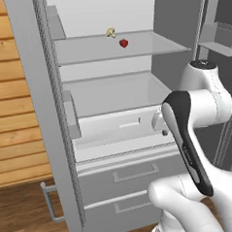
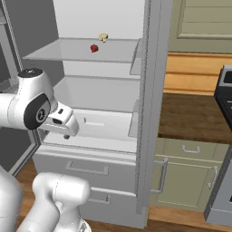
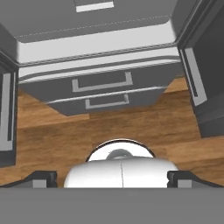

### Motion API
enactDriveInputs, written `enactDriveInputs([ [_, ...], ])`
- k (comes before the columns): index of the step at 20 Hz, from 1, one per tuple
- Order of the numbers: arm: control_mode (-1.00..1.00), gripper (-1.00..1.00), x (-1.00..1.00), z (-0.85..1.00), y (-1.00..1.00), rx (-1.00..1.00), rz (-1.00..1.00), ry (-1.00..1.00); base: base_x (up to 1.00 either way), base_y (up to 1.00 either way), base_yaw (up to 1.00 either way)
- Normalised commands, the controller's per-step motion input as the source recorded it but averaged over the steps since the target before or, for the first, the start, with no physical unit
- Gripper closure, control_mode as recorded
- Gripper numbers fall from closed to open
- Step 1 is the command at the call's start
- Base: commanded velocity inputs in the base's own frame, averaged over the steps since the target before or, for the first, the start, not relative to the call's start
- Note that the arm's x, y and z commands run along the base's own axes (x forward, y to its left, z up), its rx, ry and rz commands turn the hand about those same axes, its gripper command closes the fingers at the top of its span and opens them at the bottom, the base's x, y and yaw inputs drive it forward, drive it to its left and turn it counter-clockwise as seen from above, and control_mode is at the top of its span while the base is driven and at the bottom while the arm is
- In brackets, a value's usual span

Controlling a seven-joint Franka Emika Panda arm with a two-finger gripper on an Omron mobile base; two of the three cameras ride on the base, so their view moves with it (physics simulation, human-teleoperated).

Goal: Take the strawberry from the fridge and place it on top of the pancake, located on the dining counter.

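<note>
- Claw (image 3: 112, 178): hand view has its 2 dark fingertips (image 3: 41, 178) far apart at the bottom corners, so spread wide, nothing between them. It points down at the wood floor (image 3: 109, 127) and the fridge's 2 lower drawers (image 3: 100, 85).
- In both base views the hand sits low, in front of the bin level of the open fridge (image 1: 112, 96); the tips themselves are hard to make out there.
- Strawberry (image 1: 123, 43): on the upper shelf (image 1: 148, 48), around the middle of its depth, clear on all sides. Roughly round, no long axis to speak of.
- Mushroom (image 1: 111, 32) just behind it and a bit left, close but apart.
- Key relation: the berry is well above and deeper in than the claw, and the claw faces the wrong way. My read: raise the hand, tilt it forward, then reach in over the shelf edge.
- Risk: grabbing or bumping the mushroom.
</note>
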Motion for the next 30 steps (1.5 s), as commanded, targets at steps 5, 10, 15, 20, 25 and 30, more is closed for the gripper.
enactDriveInputs([
  [5, 1.0, -1.0, 0.0, 0.0, 0.0, 0.0, 0.0, 0.0, 0.24, 0.4, 0.0],
  [10, 1.0, -1.0, 0.0, 0.0, 0.0, 0.0, 0.0, 0.0, 0.59, 0.2, 0.0],
  [15, 1.0, -1.0, 0.0, 0.0, 0.0, 0.0, 0.0, 0.0, 0.63, -0.08, 0.03],
  [20, 1.0, -1.0, 0.0, 0.0, 0.0, 0.0, 0.0, 0.0, 0.57, -0.09, 0.0],
  [25, 1.0, -1.0, 0.0, 0.0, 0.0, 0.0, 0.0, 0.0, 0.58, 0.0, 0.0],
  [30, 1.0, -1.0, 0.0, 0.0, 0.0, 0.0, 0.0, 0.0, 0.61, 0.0, 0.0],
])
